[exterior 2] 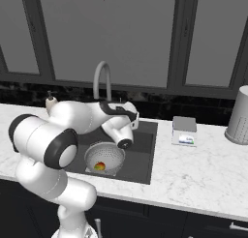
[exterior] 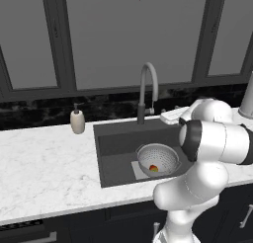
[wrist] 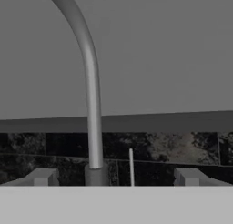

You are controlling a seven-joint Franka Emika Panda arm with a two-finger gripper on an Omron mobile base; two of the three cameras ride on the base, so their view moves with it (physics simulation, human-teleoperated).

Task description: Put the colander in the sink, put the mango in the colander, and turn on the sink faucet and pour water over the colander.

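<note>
Jaws [wrist: 113,177] are standing wide apart and gripping nothing, their two tips flanking the base of the sink faucet [wrist: 93,109], whose thin lever [wrist: 131,166] is rising just right of the stem between them, so the hand seems to be lining up to turn the tap on, and no water is running yet. Going left to right across the marble surface [exterior: 44,173], one soap bottle [exterior: 77,121] is standing well left of the jaws, one sink [exterior: 116,153] is lying below them holding one colander [exterior: 158,159] with one mango [exterior: 153,168] resting inside, ready for rinsing, and one small scale [exterior 2: 184,131] and one grey canister [exterior 2: 239,115] are sitting off to the right.
</note>
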